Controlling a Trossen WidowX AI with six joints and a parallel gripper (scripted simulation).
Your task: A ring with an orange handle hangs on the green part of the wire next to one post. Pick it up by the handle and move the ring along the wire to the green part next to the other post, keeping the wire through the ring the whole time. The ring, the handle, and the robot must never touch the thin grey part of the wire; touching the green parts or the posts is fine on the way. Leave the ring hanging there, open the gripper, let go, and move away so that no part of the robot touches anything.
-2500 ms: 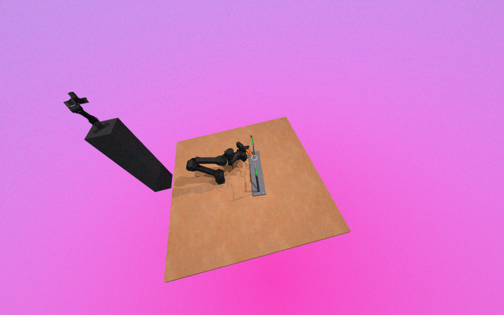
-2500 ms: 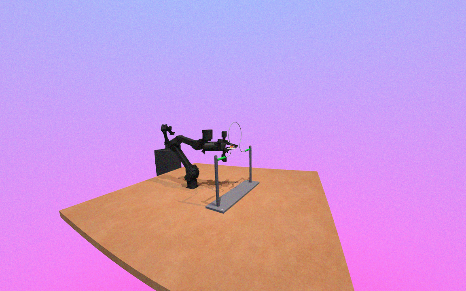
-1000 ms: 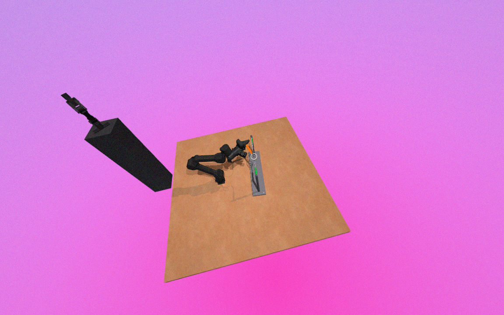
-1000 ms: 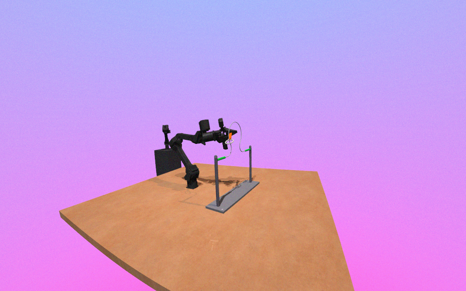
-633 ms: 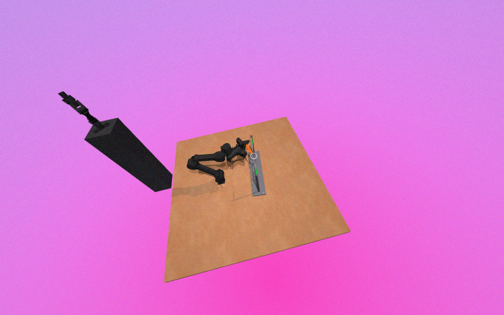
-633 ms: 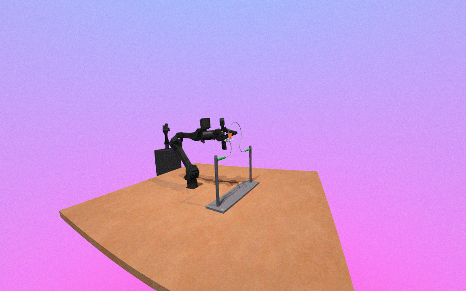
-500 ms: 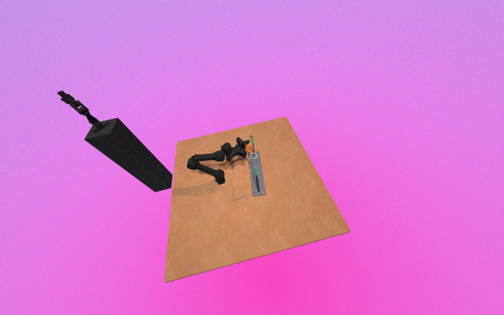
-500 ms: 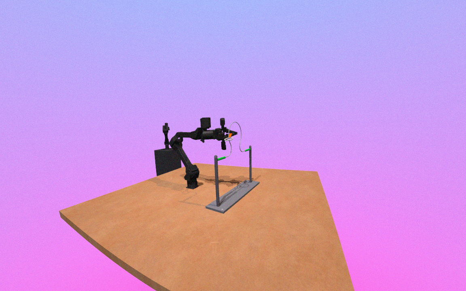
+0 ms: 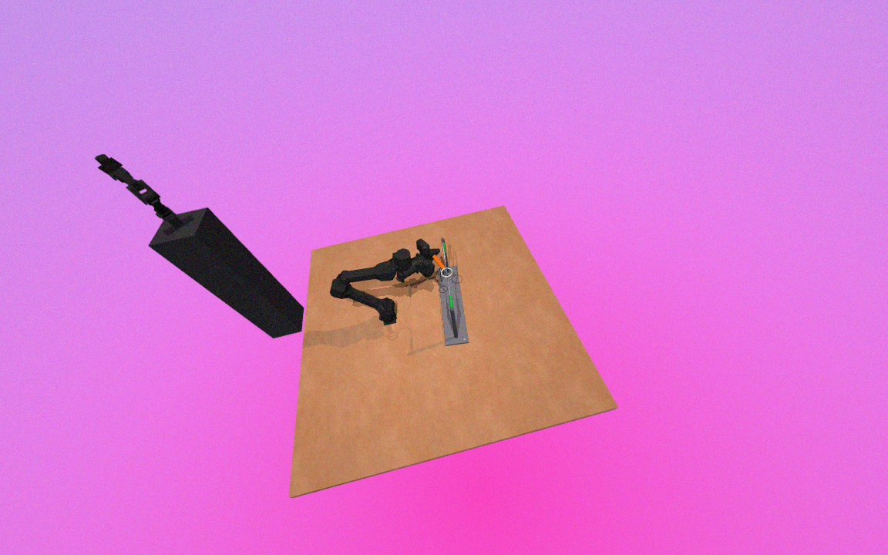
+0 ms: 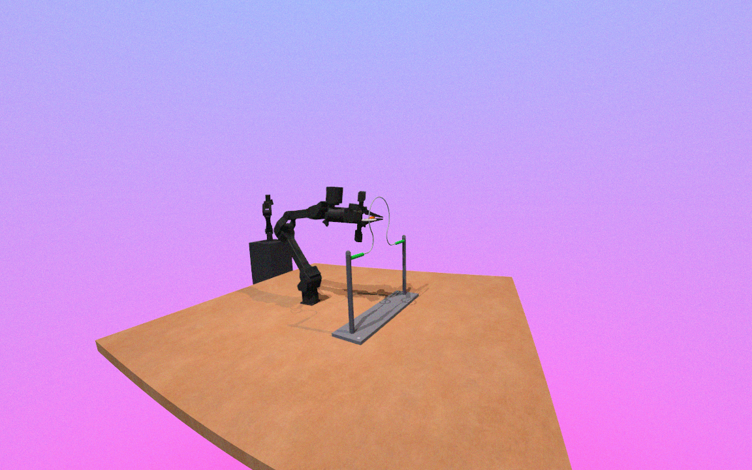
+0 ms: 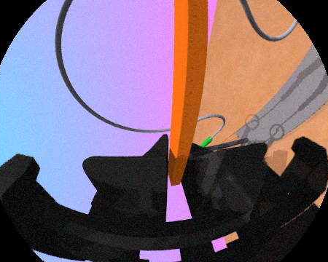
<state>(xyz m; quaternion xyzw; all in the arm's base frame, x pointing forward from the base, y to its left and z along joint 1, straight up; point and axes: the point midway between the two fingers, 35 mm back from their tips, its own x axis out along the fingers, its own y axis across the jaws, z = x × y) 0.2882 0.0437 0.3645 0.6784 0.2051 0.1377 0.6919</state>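
My gripper is shut on the orange handle and holds it high over the table. The white ring sits at the handle's far end, partway along the thin grey wire, which curves up in a loop between two grey posts. Green parts join the wire to the posts. Whether the ring touches the wire I cannot tell.
The posts stand on a grey base plate on the brown table. A tall black pedestal with a second jointed arm stands off the table's left edge, behind the arm's base.
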